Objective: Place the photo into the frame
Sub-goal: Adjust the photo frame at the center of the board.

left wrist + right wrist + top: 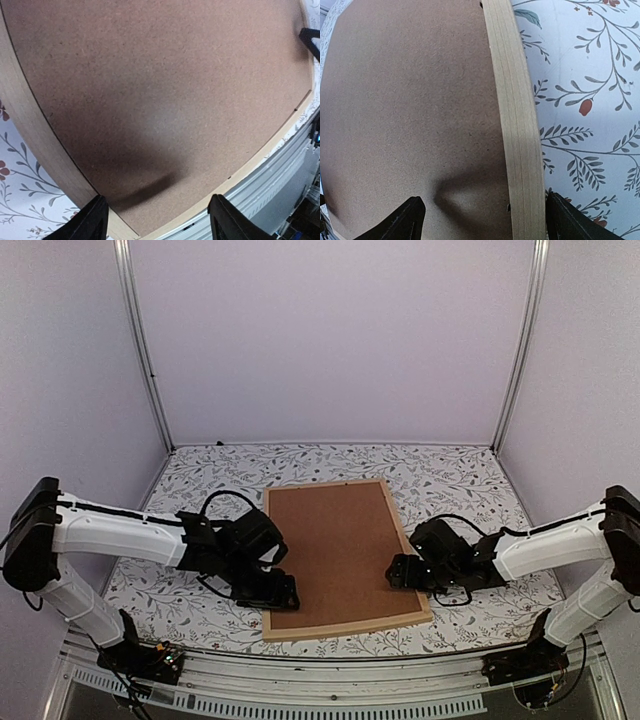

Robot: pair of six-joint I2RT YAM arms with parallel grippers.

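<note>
Left gripper (284, 593): jaws apart, holding nothing, over near-left corner of frame (345, 627) | right gripper (401, 572): jaws apart, empty, straddling frame's right bar | frame: flat on floral tablecloth (450, 475), between both grippers, brown backing board (340, 545) filling it

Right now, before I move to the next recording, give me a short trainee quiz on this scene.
1. True or false: the brown backing board lies inside the light wooden frame.
2. The left gripper is: A) open, B) shut on the frame, C) out of view.
3. Fill in: the tablecloth is printed with leafy ____.
Key: 1 true; 2 A; 3 branches.
</note>
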